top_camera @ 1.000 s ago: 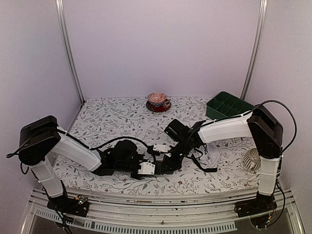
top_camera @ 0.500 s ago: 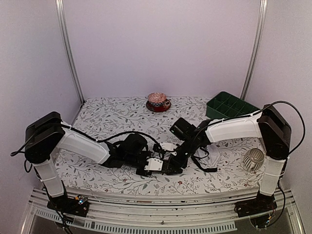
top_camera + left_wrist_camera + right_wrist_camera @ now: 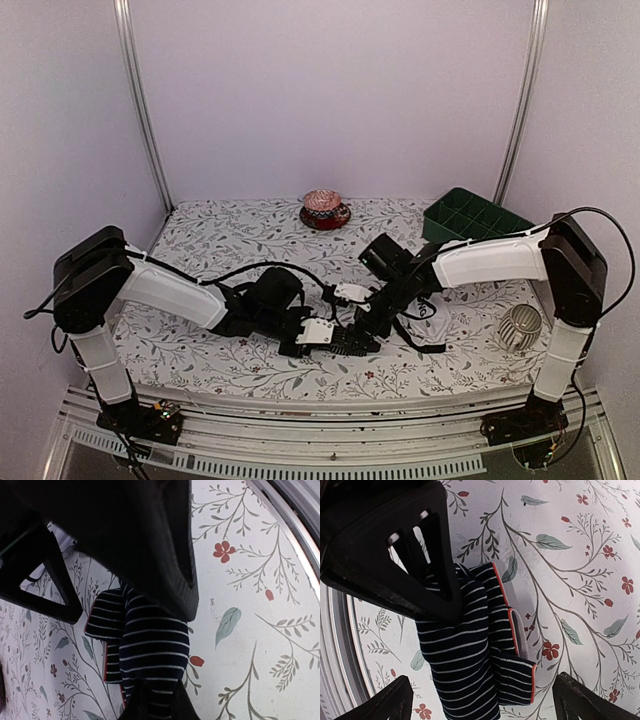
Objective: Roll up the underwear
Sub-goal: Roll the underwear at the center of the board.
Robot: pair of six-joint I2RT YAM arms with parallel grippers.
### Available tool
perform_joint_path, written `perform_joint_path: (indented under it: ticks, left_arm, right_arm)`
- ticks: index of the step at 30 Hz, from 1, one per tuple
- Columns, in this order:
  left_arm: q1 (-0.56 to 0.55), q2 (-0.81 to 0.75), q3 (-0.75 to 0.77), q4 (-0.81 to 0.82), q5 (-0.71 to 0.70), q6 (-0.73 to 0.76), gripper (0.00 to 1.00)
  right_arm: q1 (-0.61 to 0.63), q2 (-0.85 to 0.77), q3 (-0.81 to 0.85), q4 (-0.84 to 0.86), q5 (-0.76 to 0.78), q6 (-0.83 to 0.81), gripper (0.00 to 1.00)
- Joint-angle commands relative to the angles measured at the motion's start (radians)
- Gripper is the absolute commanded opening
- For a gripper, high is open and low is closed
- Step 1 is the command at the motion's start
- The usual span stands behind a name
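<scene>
The black underwear with thin stripes [image 3: 350, 342] lies bunched and partly folded on the flowered table, near its front edge. The left wrist view shows it [image 3: 150, 645] running down between my left gripper's [image 3: 156, 696] fingers, which are shut on it. In the top view that left gripper [image 3: 318, 335] sits at the cloth's left end. My right gripper [image 3: 355, 298] hovers just behind it, open. From the right wrist, its fingertips [image 3: 395, 700] stand wide apart either side of the striped cloth [image 3: 470, 655], touching nothing. The white underwear [image 3: 432, 322] lies crumpled under the right forearm.
A green compartment tray [image 3: 468, 215] stands at the back right. A patterned bowl on a red saucer [image 3: 323, 208] is at the back centre. A white ribbed object [image 3: 520, 325] sits by the right arm's base. The table's metal front rail [image 3: 295, 510] runs close to the cloth.
My right gripper has opened wide, let go of the striped underwear and drawn back a little. The left gripper has closed tighter on the cloth and shifted slightly right.
</scene>
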Motion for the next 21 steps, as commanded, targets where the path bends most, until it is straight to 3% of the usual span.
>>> perform_joint_path:
  ticks: [1,10,21]
  left_arm:
    - [0.019,0.05,-0.005,-0.128,-0.026,-0.019,0.0]
    - [0.019,0.052,0.001,-0.141,-0.012,-0.022,0.0]
    - [0.022,0.059,0.014,-0.15,-0.011,-0.035,0.0]
  right_arm:
    - [-0.003,0.027,0.011,0.043,-0.094,-0.022,1.0]
    - [-0.005,0.12,0.068,0.039,-0.125,-0.037,0.97]
    - [-0.005,0.124,0.084,-0.012,-0.087,-0.053,0.48]
